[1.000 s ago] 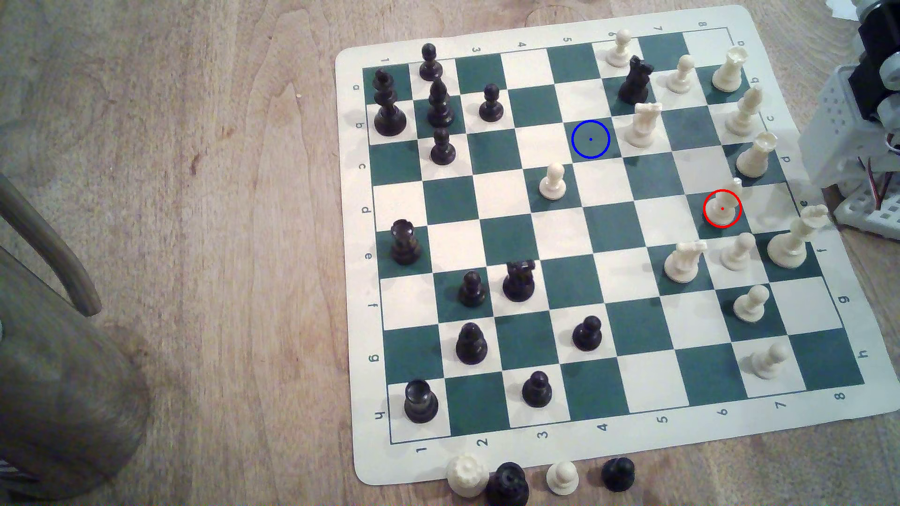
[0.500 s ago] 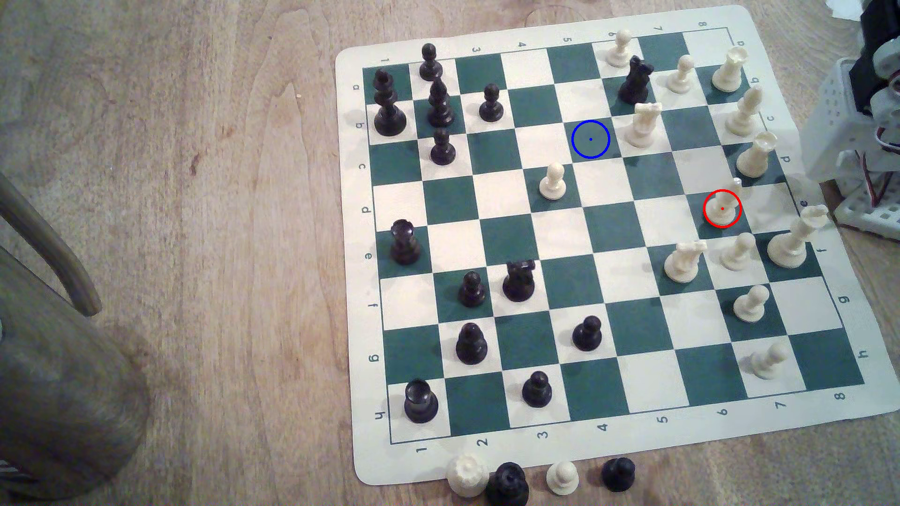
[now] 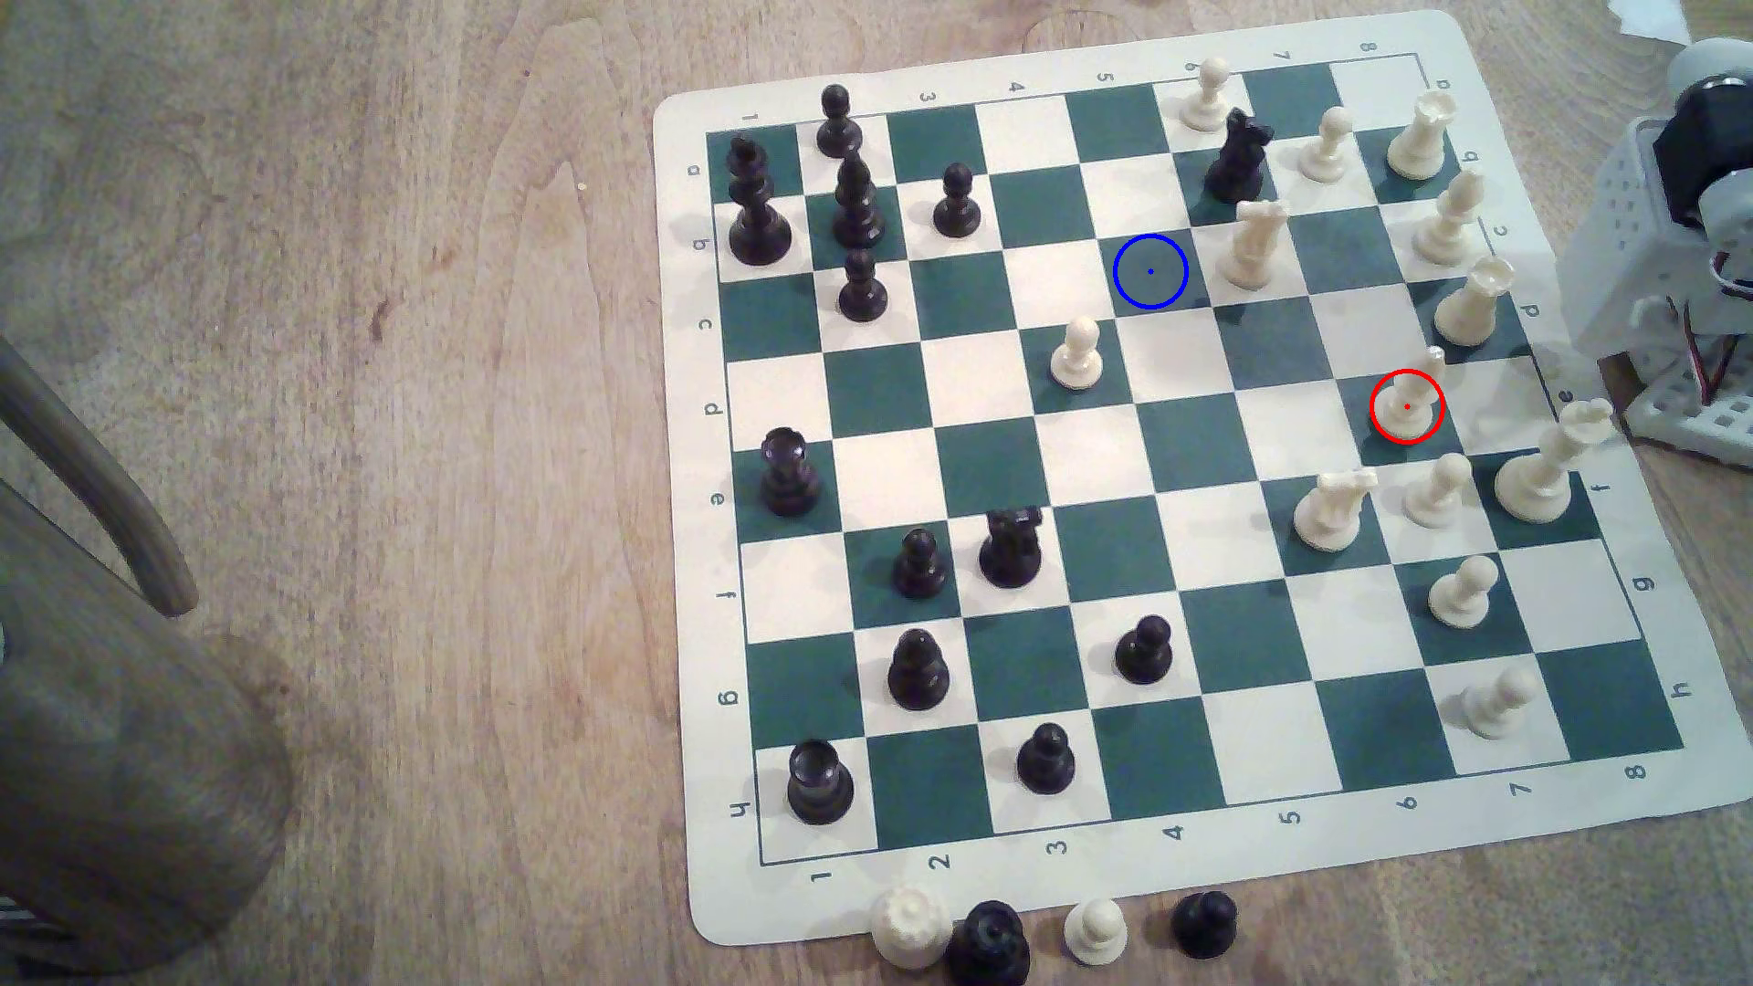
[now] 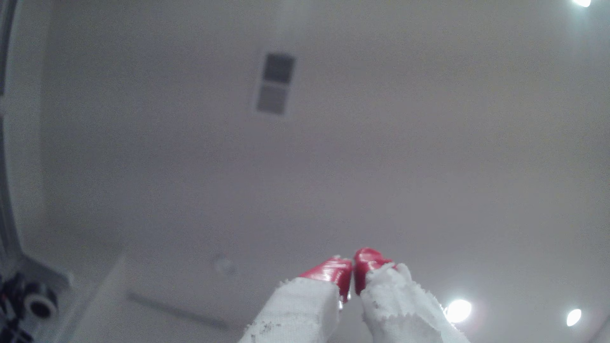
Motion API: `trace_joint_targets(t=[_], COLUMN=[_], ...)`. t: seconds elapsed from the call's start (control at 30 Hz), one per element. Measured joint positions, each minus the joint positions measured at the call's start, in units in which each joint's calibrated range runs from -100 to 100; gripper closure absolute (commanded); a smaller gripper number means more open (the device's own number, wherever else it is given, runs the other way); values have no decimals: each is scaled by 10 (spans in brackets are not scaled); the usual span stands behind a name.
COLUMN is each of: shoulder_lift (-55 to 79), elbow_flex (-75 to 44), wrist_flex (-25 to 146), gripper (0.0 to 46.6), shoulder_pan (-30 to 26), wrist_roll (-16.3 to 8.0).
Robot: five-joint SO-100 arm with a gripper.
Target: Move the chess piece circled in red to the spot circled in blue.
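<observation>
Wooden table (image 3: 379, 379) | chess piece (image 3: 1407, 403) on red-ringed square | pincer (image 4: 352, 264) apparently together, empty, aimed at ceiling

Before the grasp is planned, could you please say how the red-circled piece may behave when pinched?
The piece looks rigid, smooth plastic, so probably light and slippery. Slim above a round base, it may tip if nudged sideways.

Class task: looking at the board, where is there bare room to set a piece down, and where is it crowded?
Bare: the blue-ringed spot and the empty squares running from it past the cream pawn to the board's near edge. Crowded: around the chess piece, among cream pieces along the exterior view's right edge.
</observation>
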Motion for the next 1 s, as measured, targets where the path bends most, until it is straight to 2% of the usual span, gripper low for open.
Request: trace_joint_targets(t=[0.33,0.5,0.53,0.7,0.87,1.0], shoulder_lift=[2,3,3,2,16,46], elbow_flex=[-74,-93,-122,-220,-309,-358], wrist_flex=[225,306,378,668,913,1097], gripper=[464,464,464,464,460,459], shoulder_pan=[-7,-2,16,58,58,20], wrist_roll=[-2,-25,-34,-43,-43,-43])
